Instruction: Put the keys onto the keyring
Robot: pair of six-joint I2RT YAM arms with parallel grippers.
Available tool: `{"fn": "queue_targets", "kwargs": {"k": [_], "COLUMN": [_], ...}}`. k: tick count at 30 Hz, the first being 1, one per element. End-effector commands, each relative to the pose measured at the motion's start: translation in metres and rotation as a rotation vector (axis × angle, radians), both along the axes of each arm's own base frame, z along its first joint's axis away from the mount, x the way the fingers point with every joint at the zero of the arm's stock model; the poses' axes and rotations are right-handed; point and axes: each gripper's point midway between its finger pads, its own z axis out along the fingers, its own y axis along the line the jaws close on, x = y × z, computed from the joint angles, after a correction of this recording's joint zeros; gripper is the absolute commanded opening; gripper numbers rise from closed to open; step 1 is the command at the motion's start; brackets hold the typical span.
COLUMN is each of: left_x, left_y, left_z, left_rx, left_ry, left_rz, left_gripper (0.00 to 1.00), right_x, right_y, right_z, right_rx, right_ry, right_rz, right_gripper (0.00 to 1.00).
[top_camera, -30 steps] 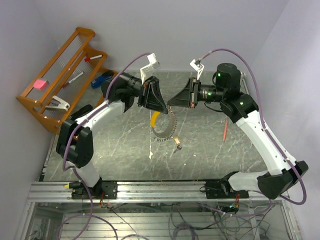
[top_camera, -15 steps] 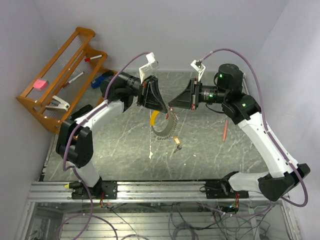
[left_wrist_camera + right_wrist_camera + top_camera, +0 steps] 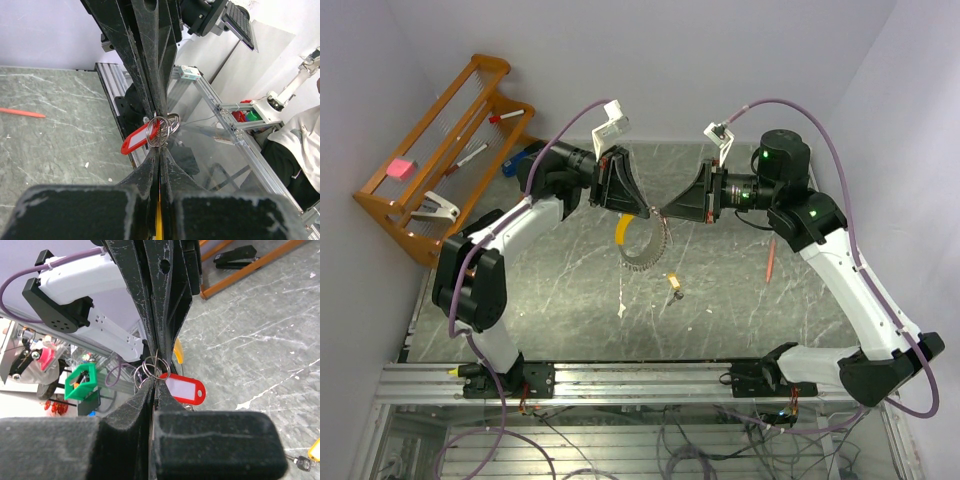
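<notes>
My left gripper (image 3: 645, 211) and right gripper (image 3: 666, 212) meet tip to tip above the middle of the table, both shut. Pinched between the tips is a cluster of small wire rings (image 3: 163, 131) carrying the red-headed key (image 3: 136, 141), which also shows in the right wrist view (image 3: 184, 389). The keyring (image 3: 648, 263), a silvery beaded ring, hangs under the tips with its yellow tag (image 3: 622, 229) beside the left fingers (image 3: 161, 315). Yellow shows between the left jaws. The brass-yellow key (image 3: 673, 284) lies on the table below the ring.
A thin red pencil (image 3: 771, 258) lies at the right. A small white scrap (image 3: 621, 311) sits near the front. A wooden rack (image 3: 440, 150) with pens, a pink block and a stapler stands at the back left. Aluminium rails (image 3: 620, 380) line the near edge.
Both grippers, still tip to tip, have barely moved, and the hanging ring with its yellow tag is about where it was. The brass key has not moved.
</notes>
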Motion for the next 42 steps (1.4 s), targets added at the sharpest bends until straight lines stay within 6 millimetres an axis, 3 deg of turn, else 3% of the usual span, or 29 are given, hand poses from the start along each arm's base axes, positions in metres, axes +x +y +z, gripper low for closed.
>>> {"fn": "queue_targets", "kwargs": {"k": [1,25,27,29,31,32,36,42], "left_x": [-0.007,-0.040,-0.042,-0.043,-0.044,-0.044,-0.046,-0.048], "left_y": [0.007,0.002,0.003,0.003,0.004,0.004,0.005,0.006], "left_z": [0.003,0.046,0.047,0.047,0.047,0.048,0.050,0.049], "left_rx": [-0.037,-0.135,-0.136,-0.137,-0.138,-0.139,-0.142,-0.143], "left_ry": [-0.128,-0.298,-0.301,-0.302,-0.304,-0.306,-0.312,-0.315], "left_rz": [-0.001,-0.061,-0.062,-0.063,-0.063,-0.062,-0.064,-0.064], "left_gripper": [0.07,0.07,0.07,0.07,0.07,0.07,0.07,0.07], "right_x": [-0.021,-0.017,-0.015,-0.016,-0.018,-0.017,-0.013,-0.009], "right_y": [0.003,0.010,0.008,0.007,0.004,0.001,-0.013,-0.029], "right_z": [0.005,-0.016,-0.015,-0.014,-0.012,-0.010,0.002,0.037], "right_rx": [0.014,0.049,0.038,0.025,0.008,-0.004,-0.059,-0.081], "right_ry": [0.009,-0.031,-0.048,-0.064,-0.086,-0.109,-0.215,-0.374], "right_rz": [0.082,0.121,0.111,0.112,0.112,0.104,0.040,-0.046], "right_gripper": [0.00,0.00,0.17,0.25,0.42,0.45,0.47,0.50]}}
